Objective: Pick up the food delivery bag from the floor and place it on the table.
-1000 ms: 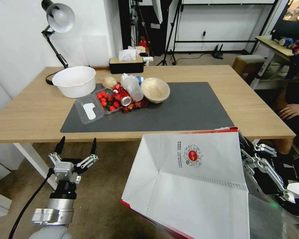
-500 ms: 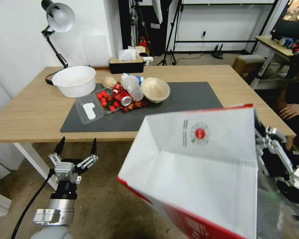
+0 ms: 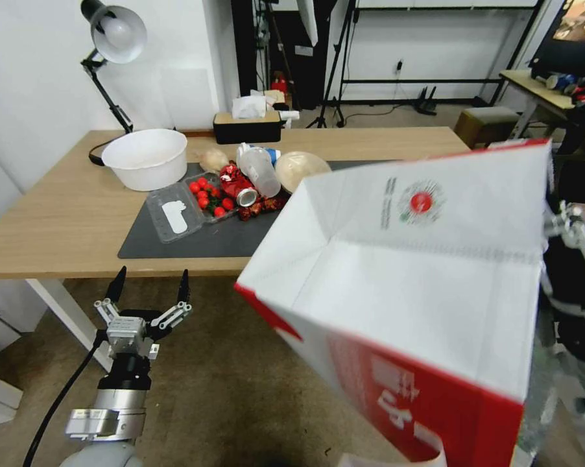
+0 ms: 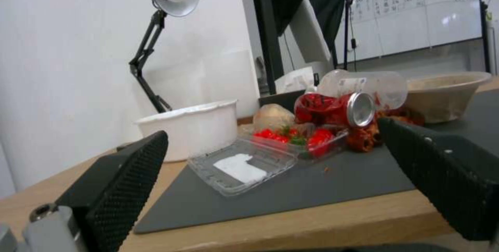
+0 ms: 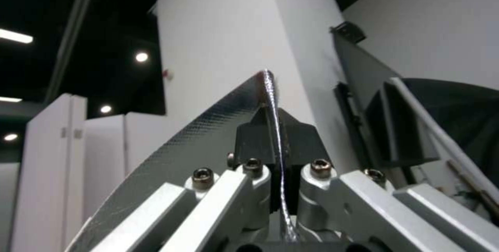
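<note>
Gripping food delivery bag [image 3: 429,285] wall, right gripper [image 5: 274,135] | in front of table [image 3: 59,220]

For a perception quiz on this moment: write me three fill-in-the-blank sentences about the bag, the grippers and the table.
1. The right gripper is shut on the bag's ____ wall.
2. The left gripper hangs ____ below the table edge.
3. The bag is off the ____.

Missing words: foil-lined; open; floor
</note>
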You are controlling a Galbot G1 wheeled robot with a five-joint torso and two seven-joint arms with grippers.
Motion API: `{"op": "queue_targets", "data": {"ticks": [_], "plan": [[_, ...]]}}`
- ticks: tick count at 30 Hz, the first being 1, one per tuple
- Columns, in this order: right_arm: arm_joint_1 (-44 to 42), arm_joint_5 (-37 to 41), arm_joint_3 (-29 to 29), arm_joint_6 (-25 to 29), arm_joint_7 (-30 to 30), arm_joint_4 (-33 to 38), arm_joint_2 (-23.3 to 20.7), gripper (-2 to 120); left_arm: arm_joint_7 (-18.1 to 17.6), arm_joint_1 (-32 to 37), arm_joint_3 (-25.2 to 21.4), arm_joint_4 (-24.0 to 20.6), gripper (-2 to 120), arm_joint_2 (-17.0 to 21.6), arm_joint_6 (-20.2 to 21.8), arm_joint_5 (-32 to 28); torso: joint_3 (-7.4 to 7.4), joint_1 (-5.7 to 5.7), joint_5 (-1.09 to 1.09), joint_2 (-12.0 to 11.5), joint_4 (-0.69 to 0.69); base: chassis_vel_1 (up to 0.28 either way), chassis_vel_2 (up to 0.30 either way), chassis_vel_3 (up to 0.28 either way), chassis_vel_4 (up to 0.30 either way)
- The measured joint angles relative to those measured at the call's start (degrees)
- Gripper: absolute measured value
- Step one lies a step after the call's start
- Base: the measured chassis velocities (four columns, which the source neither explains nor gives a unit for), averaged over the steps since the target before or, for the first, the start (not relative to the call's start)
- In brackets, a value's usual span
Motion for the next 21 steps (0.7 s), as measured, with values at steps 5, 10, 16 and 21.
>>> {"op": "queue_targets", "data": {"ticks": [5,10,16,21], "plan": [[1.6,0.2,-0.4,0.6,4.1,0.0,-0.9,0,-0.1,0.2,0.1,-0.2,100,-0.1,0.0,0.4,-0.01,0.0,0.0,0.0,0.01,0.0,0.0,0.0,0.0],[3.8,0.2,-0.5,0.9,9.6,0.0,-2.4,0,-0.1,0.6,0.5,-0.7,100,-0.4,0.0,1.2,-0.02,-0.01,0.0,0.0,0.0,0.0,0.0,0.0,0.0],[7.9,1.5,-0.3,0.9,16.4,0.0,-5.9,0,0.0,1.0,1.1,-1.3,100,-1.1,-0.2,2.1,-0.02,-0.02,0.0,0.0,0.0,0.0,0.0,0.0,0.0],[10.6,2.4,-0.6,0.8,20.7,-0.5,-8.1,0,0.0,1.2,1.2,-1.5,100,-1.4,-0.3,2.6,-0.03,-0.02,0.0,0.0,0.0,0.0,0.0,0.0,0.0]]}}
